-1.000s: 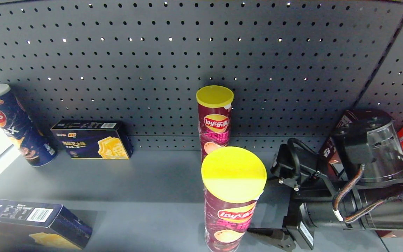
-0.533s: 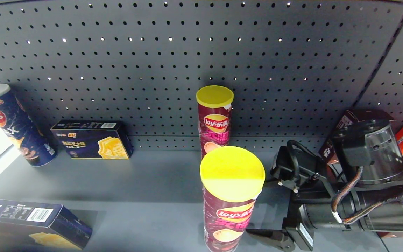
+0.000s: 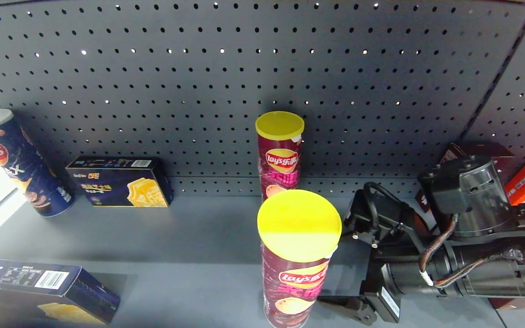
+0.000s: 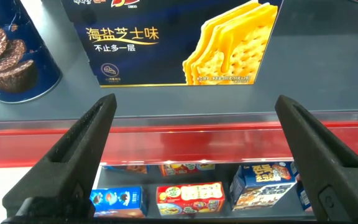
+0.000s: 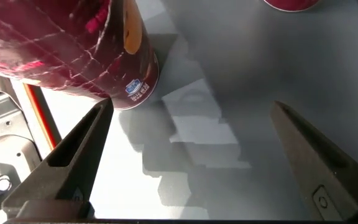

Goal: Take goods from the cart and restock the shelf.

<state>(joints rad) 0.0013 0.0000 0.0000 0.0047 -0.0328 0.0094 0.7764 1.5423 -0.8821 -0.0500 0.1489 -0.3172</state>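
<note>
1. Handling (my guess): the can [image 3: 295,273] is prob. light, a thin cardboard tube. It's stiff enough to lift but would dent under a hard squeeze. The glossy wrap looks slippery. It's tall and narrow, so it tips easily, and the chips inside are fragile.
2. Where to grip: mid-body from the side, w/ fingers across the width. Not the lid [image 3: 299,225]; it looks like a snap-on plastic disc and might pop off.
3. Look: maroon-pink tube w/ a flat yellow lid, a red/yellow logo and a chip pic low down. The right wrist view shows a crinkled clear film over it.
4. Where: upright on the shelf [image 3: 189,246], near its front, directly in front of the rear can [image 3: 280,152]. The rear can is the same kind and stands by the pegboard [image 3: 198,91]. Can't tell the gap btwn the two cans.
5. Right claw [image 5: 188,168]: spread wide w/ nothing btwn the fingers. The can sits just beside one finger, outside the gap. Can't tell if they touch.
6. Left claw [image 4: 194,155]: spread and empty, at the shelf's front edge. It faces the box [image 4: 185,43] and the blue can [image 4: 11,56].
7. Judgement: this can doesn't look placed yet.
</note>
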